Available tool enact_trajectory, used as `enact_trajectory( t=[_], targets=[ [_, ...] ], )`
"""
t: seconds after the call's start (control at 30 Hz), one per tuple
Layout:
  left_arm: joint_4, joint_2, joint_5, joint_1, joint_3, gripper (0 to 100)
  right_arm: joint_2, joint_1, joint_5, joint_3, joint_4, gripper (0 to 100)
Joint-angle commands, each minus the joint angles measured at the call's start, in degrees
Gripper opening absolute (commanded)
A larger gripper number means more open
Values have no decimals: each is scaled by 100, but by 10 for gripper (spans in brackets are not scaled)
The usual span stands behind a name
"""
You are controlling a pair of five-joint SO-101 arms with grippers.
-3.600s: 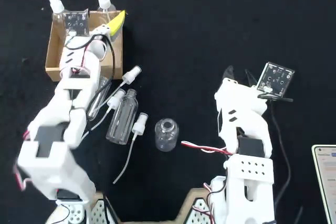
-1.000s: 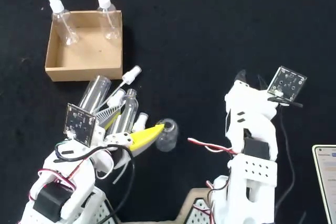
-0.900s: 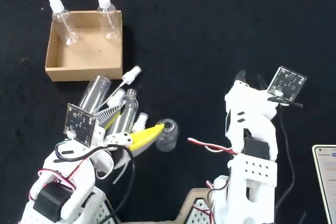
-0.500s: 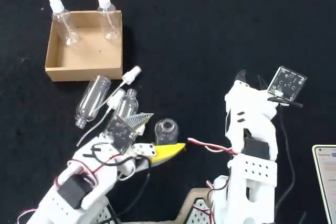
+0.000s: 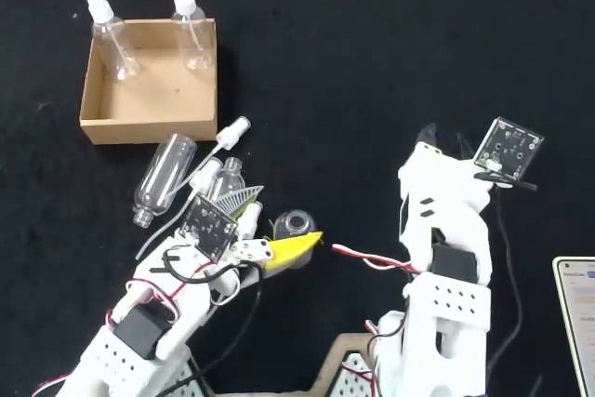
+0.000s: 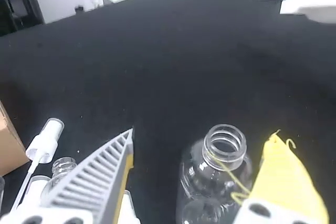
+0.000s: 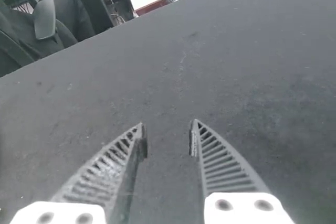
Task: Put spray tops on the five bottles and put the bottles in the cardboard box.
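A clear uncapped bottle (image 5: 294, 228) (image 6: 219, 178) stands upright near the table's middle. My left gripper (image 5: 290, 215) (image 6: 202, 134) is open and straddles it, grey finger (image 6: 100, 174) on one side and yellow finger (image 6: 283, 174) close on the other. Two capped bottles (image 5: 104, 31) (image 5: 189, 23) stand at the far wall of the cardboard box (image 5: 149, 125). One uncapped bottle (image 5: 164, 174) lies on the table; another (image 5: 226, 177) is partly hidden under my left gripper. Loose spray tops (image 5: 232, 131) (image 5: 205, 173) lie beside them. My right gripper (image 5: 442, 137) (image 7: 167, 129) hangs open over bare table.
A third spray top (image 5: 248, 216) lies against the left gripper. The black table (image 5: 372, 62) stretches between the box and the right arm. A phone (image 5: 576, 313) lies at the right edge.
The left arm drew back from the box to the near side, then swung right until its fingers came around the upright bottle. The right arm has barely moved.
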Motion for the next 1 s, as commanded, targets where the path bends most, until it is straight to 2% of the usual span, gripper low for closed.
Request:
enact_trajectory(
  t=[0.0, 0.17, 0.63, 0.97],
  targets=[
    [0, -62, -35, 40, 136, 363, -101, 88, -18, -189, -158, 138],
    [615, -62, -35, 453, 92, 363, -101, 88, -18, -189, -158, 138],
    [651, -62, 237, 505, 136, 359, -101, 88, -18, -189, -158, 138],
    [642, -70, 237, 523, 119, 27, -101, 105, -18, -189, -158, 138]
  ],
)
